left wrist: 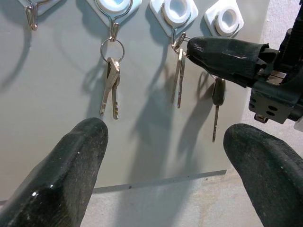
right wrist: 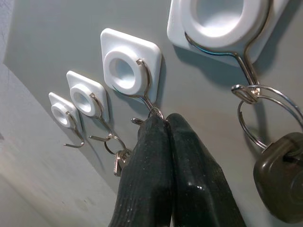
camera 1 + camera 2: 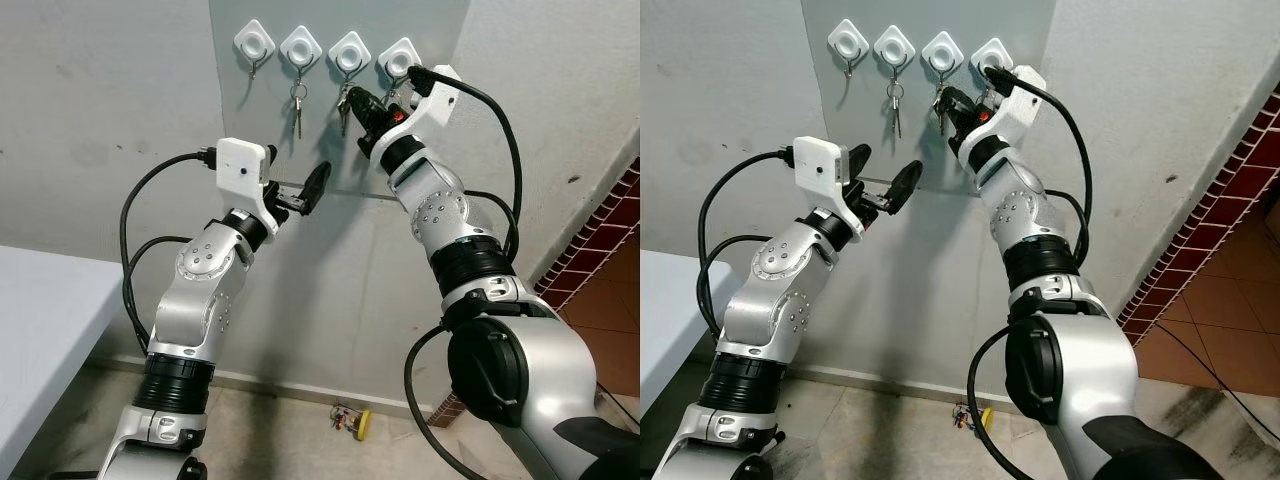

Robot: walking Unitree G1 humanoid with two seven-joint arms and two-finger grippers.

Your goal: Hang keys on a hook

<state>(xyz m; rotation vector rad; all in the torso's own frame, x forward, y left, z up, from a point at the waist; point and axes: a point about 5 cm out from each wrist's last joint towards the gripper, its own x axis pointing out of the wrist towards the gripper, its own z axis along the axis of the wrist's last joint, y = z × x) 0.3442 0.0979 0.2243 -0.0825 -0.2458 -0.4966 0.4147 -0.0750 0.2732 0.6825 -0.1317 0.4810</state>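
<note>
From the head camera, four white hooks sit in a row on a grey wall panel (image 3: 330, 150), and the third hook (image 3: 350, 50), counted from the robot's left, serves as the landmark. The right end effector (image 3: 362, 108) is raised just below that hook, where a bunch of keys (image 3: 344, 108) hangs dark against the panel; whether its ring already rests on the wire or is only held up to it cannot be told from here. The hook just left of the landmark carries its own pair of keys (image 3: 297, 105), the leftmost hook (image 3: 254, 42) looks bare, and the rightmost is partly hidden behind the right wrist. The left end effector (image 3: 305, 190) hovers lower and to the left of the landmark, fingers spread and holding nothing. A small yellow object (image 3: 353, 421) lies on the floor, too small to identify. In the left wrist view, two silver keys (image 1: 179, 75) hang from the third hook, with a right finger (image 1: 222, 53) touching their top, and a dark-headed key (image 1: 217, 106) hangs under the hook beyond. In the right wrist view, the two fingers (image 2: 156, 179) are pressed together right at the landmark's wire tip (image 2: 151, 111); the top of the ring shows above them. My judgement: the hanging is nearly or just done, with release and withdrawal left.
</note>
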